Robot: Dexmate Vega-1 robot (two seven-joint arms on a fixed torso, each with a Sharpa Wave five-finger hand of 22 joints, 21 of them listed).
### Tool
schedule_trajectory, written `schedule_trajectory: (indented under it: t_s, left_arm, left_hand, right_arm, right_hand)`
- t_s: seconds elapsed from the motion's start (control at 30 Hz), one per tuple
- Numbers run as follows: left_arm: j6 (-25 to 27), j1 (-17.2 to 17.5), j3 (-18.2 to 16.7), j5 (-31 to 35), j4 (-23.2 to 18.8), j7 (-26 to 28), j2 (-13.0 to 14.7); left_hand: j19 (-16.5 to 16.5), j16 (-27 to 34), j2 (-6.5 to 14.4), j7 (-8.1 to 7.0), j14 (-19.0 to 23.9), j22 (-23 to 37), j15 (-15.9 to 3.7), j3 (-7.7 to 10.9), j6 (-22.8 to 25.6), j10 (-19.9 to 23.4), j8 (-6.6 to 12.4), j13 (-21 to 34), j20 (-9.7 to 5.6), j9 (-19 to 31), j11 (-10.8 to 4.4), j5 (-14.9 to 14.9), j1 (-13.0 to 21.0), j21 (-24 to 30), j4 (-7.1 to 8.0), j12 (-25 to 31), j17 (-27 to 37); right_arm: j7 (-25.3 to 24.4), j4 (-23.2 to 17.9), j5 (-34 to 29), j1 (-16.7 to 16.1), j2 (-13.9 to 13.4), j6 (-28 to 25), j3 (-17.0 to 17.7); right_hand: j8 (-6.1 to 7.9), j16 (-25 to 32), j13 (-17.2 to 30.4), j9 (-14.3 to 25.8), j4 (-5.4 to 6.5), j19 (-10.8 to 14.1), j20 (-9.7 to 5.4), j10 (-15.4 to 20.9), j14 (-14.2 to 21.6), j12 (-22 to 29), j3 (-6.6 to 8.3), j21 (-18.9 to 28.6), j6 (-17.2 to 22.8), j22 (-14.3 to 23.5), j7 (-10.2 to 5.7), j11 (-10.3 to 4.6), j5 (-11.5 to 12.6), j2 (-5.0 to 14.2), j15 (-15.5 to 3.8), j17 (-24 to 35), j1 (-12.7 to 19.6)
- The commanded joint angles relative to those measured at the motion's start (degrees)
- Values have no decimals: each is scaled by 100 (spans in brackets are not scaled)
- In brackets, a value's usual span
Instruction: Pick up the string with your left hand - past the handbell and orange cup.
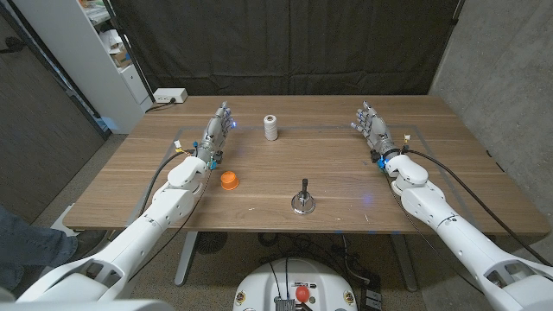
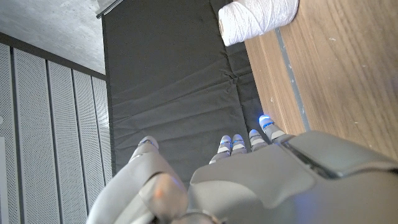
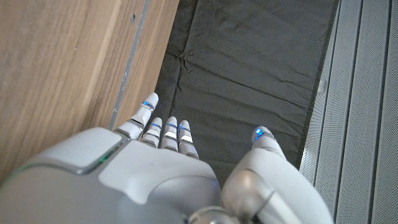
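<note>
A white spool of string (image 1: 271,127) stands upright at the back middle of the wooden table (image 1: 328,177); it also appears in the left wrist view as the string (image 2: 256,18). My left hand (image 1: 218,130) is open, fingers stretched out, a short way left of the spool and apart from it; its back fills the left wrist view (image 2: 249,180). An orange cup (image 1: 229,180) sits just right of my left forearm. The handbell (image 1: 302,199) stands upright near the front middle. My right hand (image 1: 371,125) is open at the back right, fingers extended (image 3: 161,168).
A white power strip (image 1: 169,96) lies on the table's back left corner. A white shelf unit (image 1: 108,52) stands at the left. A dark curtain (image 1: 285,43) hangs behind the table.
</note>
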Motion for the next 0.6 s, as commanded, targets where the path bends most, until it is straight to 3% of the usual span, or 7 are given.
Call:
schedule_trajectory:
  t_s: [0.03,0.27,0.6]
  left_arm:
    - [375,141,-603,595,-19,-331,-489]
    - [528,205,-845,908,-147,-436,-657]
    - [713,385,-1099,1178,-457,-448,-733]
  left_hand:
    - [-1142,33,19,1,-317,8,16,40,-36,-42,31,16,0,22,-2,25,69,25,-2,42,26]
    - [-1136,38,39,1,-298,8,13,45,-30,-20,26,9,18,23,-6,25,79,1,-9,46,21]
    - [-1121,41,61,-13,-281,9,13,52,6,3,33,2,53,23,-4,24,94,-23,-19,50,16]
  right_arm:
    - [733,-296,-1407,-338,1213,-706,1462]
    - [1190,-330,-2017,-319,1787,-857,2026]
    - [1615,-282,-2564,-225,2255,-899,2531]
  right_hand:
    - [38,25,21,24,3,54,10,14,-28,14,43,28,4,9,33,37,41,4,21,22,48]
    - [29,26,18,25,0,68,17,25,-16,-6,41,2,5,10,34,25,45,16,15,15,49]
    - [20,25,16,25,-2,79,27,32,-6,-33,37,-33,8,11,25,29,50,28,23,7,49]
